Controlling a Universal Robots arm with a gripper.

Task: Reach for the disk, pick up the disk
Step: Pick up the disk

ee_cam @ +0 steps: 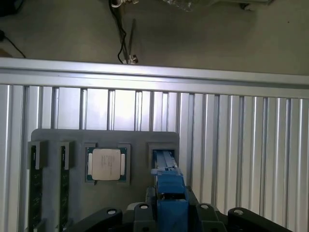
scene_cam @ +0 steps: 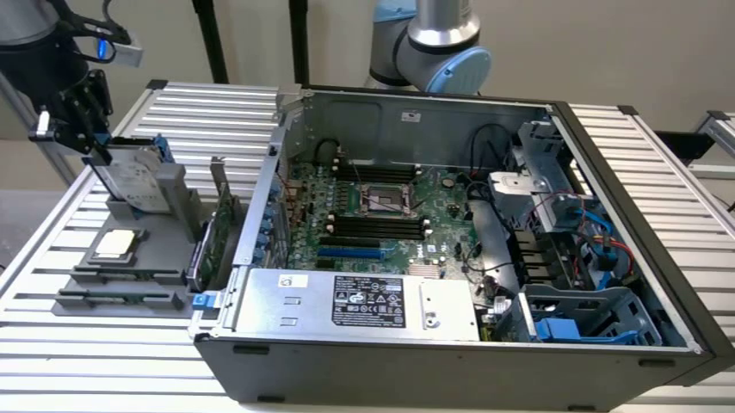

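Exterior view: the disk (scene_cam: pixel 136 176) stands on edge in a slot at the far end of the grey holder tray (scene_cam: pixel 120 303), and the gripper (scene_cam: pixel 101 153) sits down over its top edge. The gripper clamps it. Wrist view: the disk's blue rail (ee_cam: pixel 167 176) rises from the tray beside the CPU chip (ee_cam: pixel 106 164).

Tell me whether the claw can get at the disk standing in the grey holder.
Yes: the claw already clamps the top edge of the upright disk, nothing lies between them, and the grey holder leaves that edge exposed.
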